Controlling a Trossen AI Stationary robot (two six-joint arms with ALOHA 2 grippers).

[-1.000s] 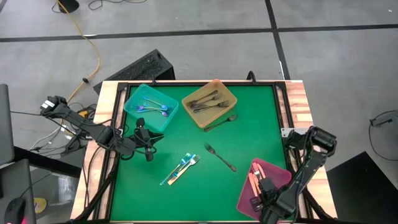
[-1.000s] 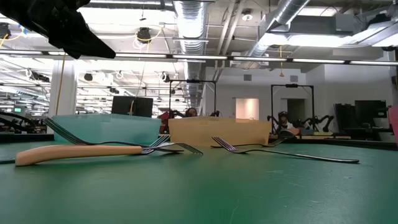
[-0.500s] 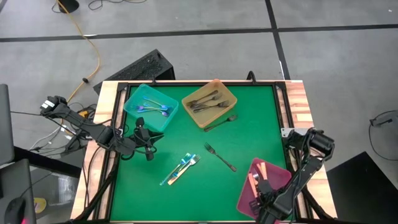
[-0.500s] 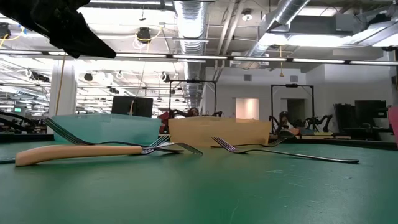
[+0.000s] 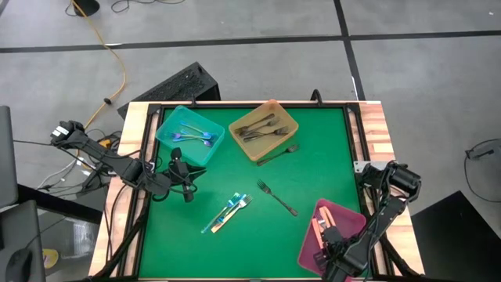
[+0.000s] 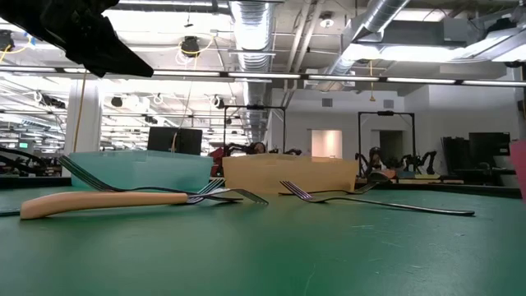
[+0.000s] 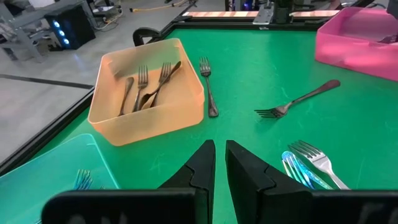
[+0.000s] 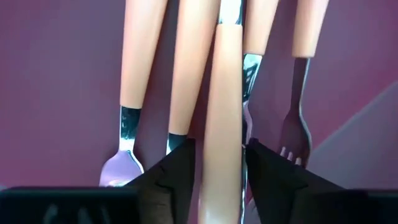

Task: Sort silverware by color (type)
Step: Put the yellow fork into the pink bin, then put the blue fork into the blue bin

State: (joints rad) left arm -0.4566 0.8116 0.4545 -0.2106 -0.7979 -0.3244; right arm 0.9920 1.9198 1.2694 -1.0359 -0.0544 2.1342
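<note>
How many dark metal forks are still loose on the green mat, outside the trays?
2. One dark fork lies just beside the amber tray, near its lower right side. The other lies at mid-table, between the bundle of pale and blue forks and the pink tray.

left arm (image 5: 117,164): black, slender jointed links, dark cables trailing beside it
left gripper (image 7: 219,163): two matte black wedge-shaped fingers with angular tips, black bar across their base
right arm (image 5: 391,196): black, bulky rounded joint housing, straight link
right gripper (image 8: 219,171): two black fingers with slanted inner edges
</note>
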